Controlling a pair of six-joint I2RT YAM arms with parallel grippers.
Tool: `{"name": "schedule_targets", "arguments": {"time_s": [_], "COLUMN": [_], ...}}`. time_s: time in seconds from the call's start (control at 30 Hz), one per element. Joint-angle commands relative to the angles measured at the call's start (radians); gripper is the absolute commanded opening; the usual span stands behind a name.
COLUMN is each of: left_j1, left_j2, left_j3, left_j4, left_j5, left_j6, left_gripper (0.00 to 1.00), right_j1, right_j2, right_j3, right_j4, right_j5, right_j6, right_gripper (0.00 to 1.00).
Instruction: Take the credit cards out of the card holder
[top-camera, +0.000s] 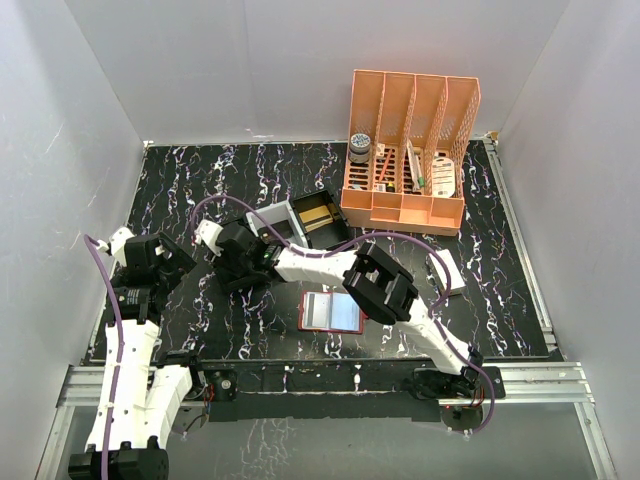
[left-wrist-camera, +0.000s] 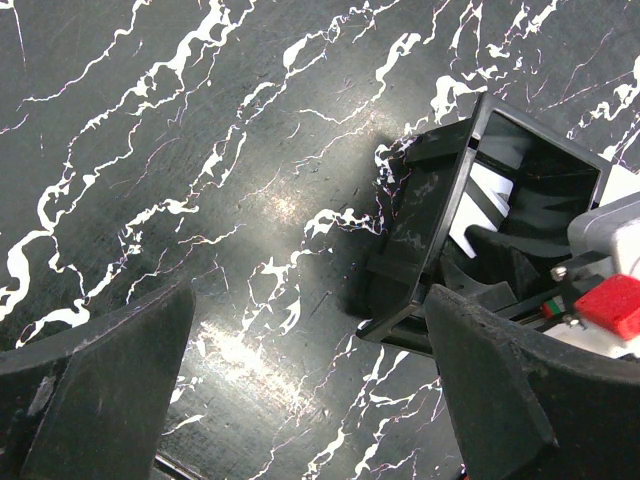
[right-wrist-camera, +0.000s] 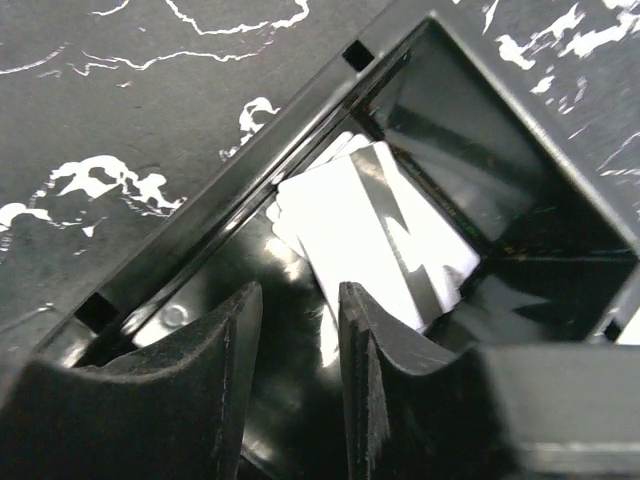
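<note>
**pinball_joe:** so where have the cards ended up?

**mk_tinker:** A few pale rectangular plastic credit cards (right-wrist-camera: 385, 235) with a dark stripe lie loosely stacked in one compartment of the black plastic tray (right-wrist-camera: 230, 185). A tan-orange card (top-camera: 320, 214) sits in another compartment.

**pinball_joe:** and the wallet?

**mk_tinker:** The small flat red card holder (top-camera: 304, 310) lies open on the black marbled bench (top-camera: 200, 180) near the tray, with a grey-blue card (top-camera: 335, 312) on it.

**pinball_joe:** tools?

**mk_tinker:** The right tool (right-wrist-camera: 298, 300) hangs over the pale cards, fingers slightly apart, gripping nothing. The left tool (left-wrist-camera: 310, 295) is spread wide and empty beside the tray. The orange slotted organiser (top-camera: 400, 215) at the back holds small bits, too tiny to make out.
</note>
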Motion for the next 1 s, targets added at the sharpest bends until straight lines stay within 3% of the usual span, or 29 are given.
{"name": "schedule_targets", "arguments": {"time_s": [0.0, 0.17, 0.3, 0.97], "left_j1": [0.004, 0.005, 0.005, 0.004], "left_j2": [-0.013, -0.011, -0.011, -0.010], "left_j3": [0.019, 0.018, 0.017, 0.015], "left_j4": [-0.011, -0.010, -0.007, -0.004], "left_j5": [-0.013, -0.009, -0.008, -0.001], "left_j6": [0.007, 0.007, 0.008, 0.013], "left_gripper": [0.99, 0.99, 0.99, 0.99], "right_j1": [-0.019, -0.019, -0.019, -0.015], "right_j2": [-0.075, -0.039, 0.018, 0.185], "right_j3": [0.045, 0.090, 0.177, 0.378], "right_j4": [-0.041, -0.122, -0.219, -0.389], "right_j5": [-0.072, -0.049, 0.020, 0.051], "right_j6": [0.251, 0.370, 0.417, 0.454], "right_gripper": [0.30, 0.11, 0.07, 0.06]}}
